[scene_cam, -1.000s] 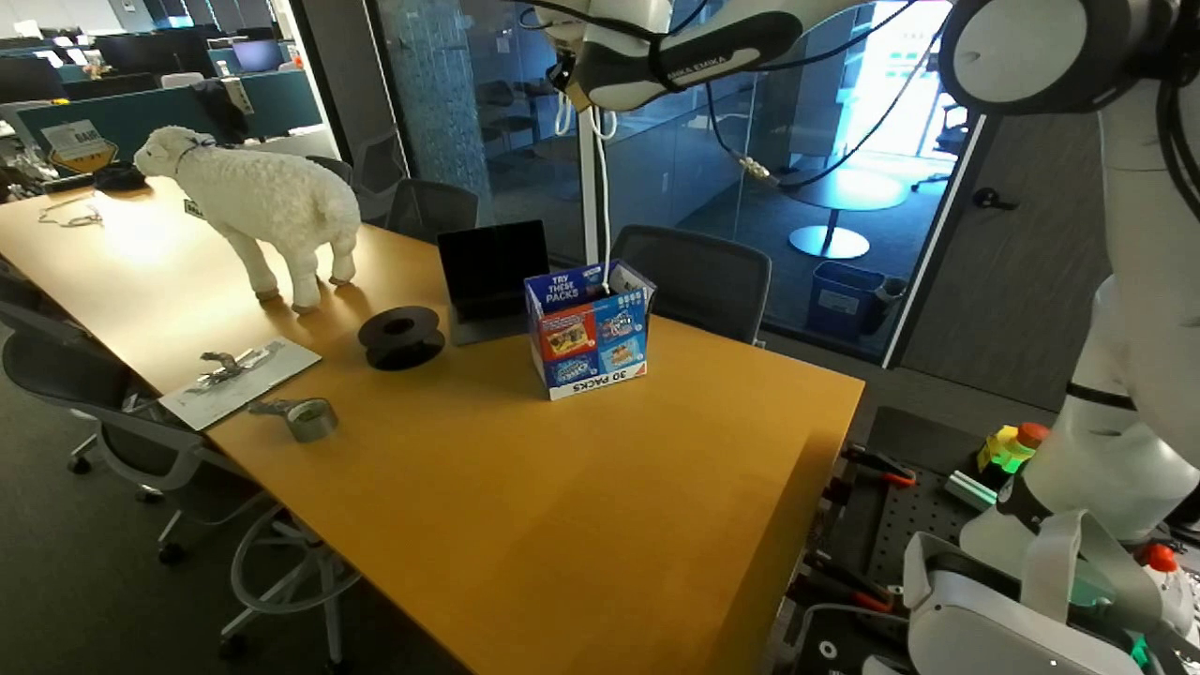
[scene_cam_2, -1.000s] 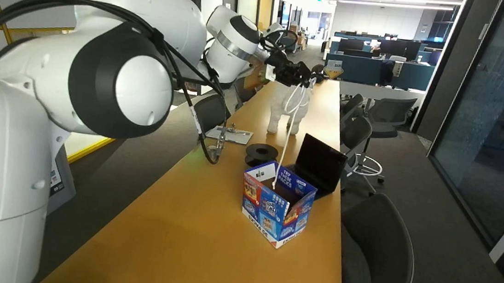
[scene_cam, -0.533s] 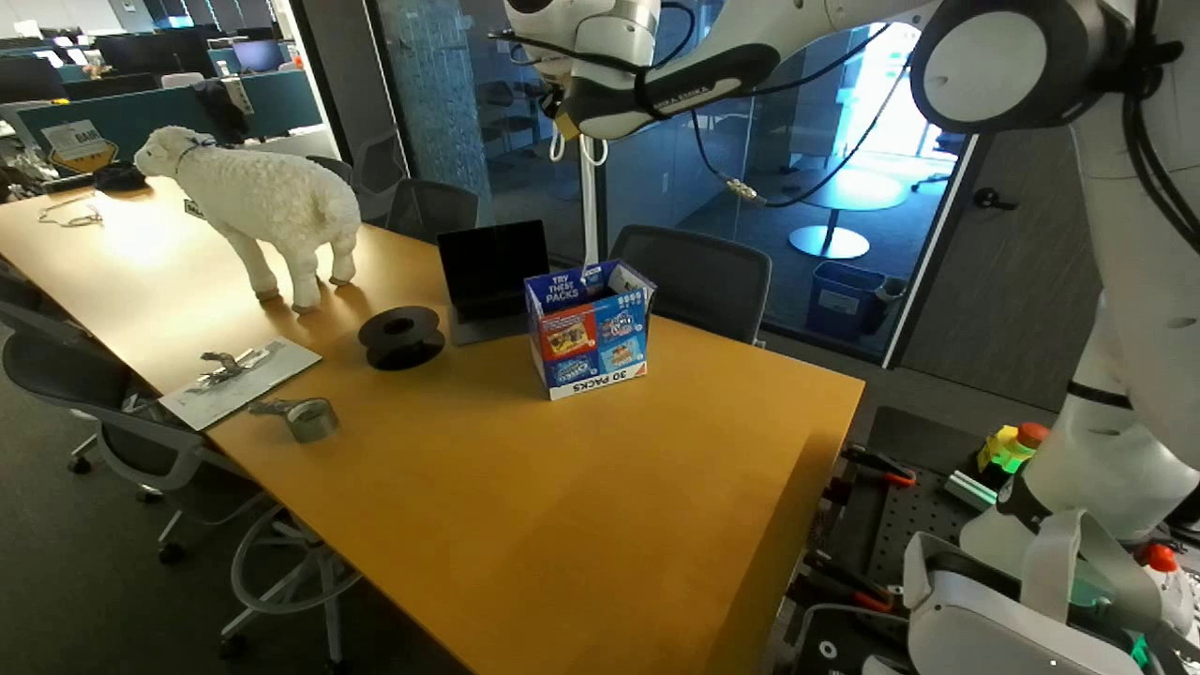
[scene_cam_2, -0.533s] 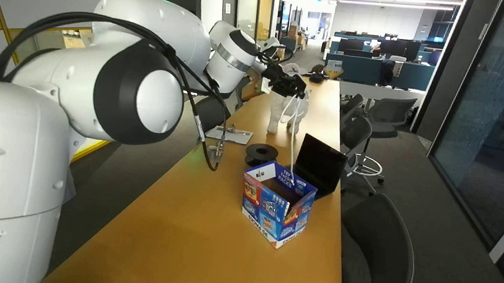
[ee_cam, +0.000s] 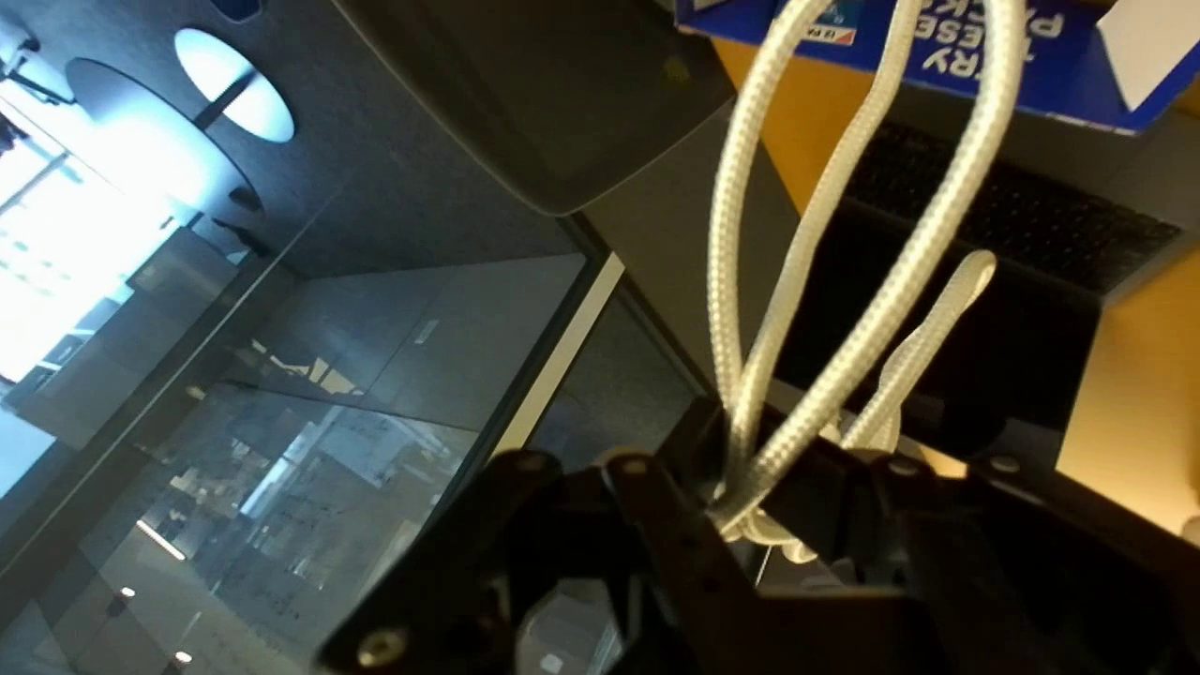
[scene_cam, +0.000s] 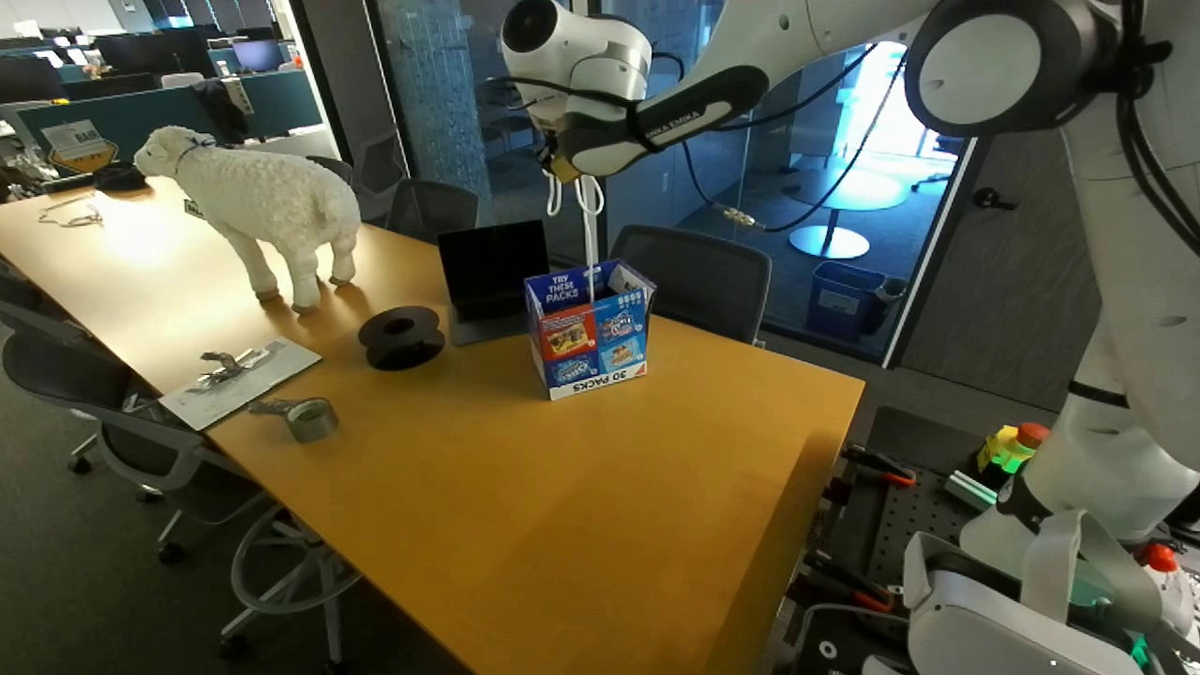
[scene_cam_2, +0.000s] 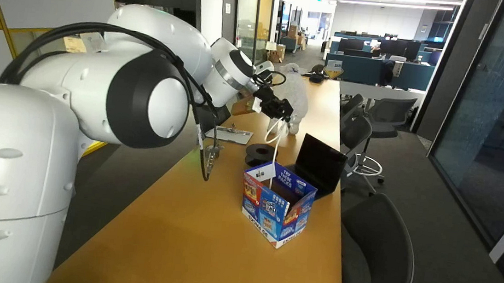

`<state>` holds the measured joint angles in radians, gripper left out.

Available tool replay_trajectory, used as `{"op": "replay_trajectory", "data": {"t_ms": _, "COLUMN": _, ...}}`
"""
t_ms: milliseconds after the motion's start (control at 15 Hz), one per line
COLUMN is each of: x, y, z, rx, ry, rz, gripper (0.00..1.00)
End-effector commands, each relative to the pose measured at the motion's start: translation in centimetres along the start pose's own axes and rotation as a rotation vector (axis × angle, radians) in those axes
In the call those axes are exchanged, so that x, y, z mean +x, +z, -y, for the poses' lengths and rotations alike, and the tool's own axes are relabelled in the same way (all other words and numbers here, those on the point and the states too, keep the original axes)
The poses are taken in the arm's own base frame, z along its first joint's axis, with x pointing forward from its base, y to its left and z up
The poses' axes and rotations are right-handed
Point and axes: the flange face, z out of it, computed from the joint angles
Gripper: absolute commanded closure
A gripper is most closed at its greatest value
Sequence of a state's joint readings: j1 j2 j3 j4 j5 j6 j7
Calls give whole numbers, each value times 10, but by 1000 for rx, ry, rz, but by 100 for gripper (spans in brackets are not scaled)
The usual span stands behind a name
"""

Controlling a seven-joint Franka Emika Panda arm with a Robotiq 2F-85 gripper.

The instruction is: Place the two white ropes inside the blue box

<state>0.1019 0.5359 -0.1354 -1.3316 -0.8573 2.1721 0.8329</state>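
Note:
The blue box [scene_cam: 589, 330] stands upright on the table with its top open; part of its printed flap [ee_cam: 1022, 70] shows in the wrist view. My gripper [ee_cam: 741, 473] is shut on a thick white rope [ee_cam: 905, 281], which loops out between its fingers. In an exterior view the gripper [scene_cam_2: 286, 117] hangs above and beyond the box, and the rope [scene_cam_2: 274, 155] falls in loops, one long strand reaching down into the opening. I cannot make out a second white rope with certainty; a thin, pale, stringy item [scene_cam: 73, 217] lies at the table's far end.
An open laptop [scene_cam_2: 321, 166] stands close behind the box, beside a black round reel [scene_cam: 401, 339]. A toy sheep [scene_cam: 262, 202], a clipboard [scene_cam: 242, 377] and a tape roll [scene_cam: 311, 419] are farther along the table. A chair [scene_cam: 698, 281] stands at its edge.
My gripper has come down with the rope still in its grip. The hanging strand swung to the box's back rim half a second ago and now hangs inside the opening.

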Motion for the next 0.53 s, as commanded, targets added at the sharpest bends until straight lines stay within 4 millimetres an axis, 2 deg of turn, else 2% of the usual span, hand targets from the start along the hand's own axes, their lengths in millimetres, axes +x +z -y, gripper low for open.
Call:
{"op": "replay_trajectory", "data": {"t_ms": 0, "x": -22, "y": 4, "z": 8, "rx": 64, "ry": -21, "rz": 35, "gripper": 94}}
{"op": "replay_trajectory", "data": {"t_ms": 467, "x": -57, "y": 26, "z": 31, "rx": 105, "ry": -46, "rz": 44, "gripper": 94}}
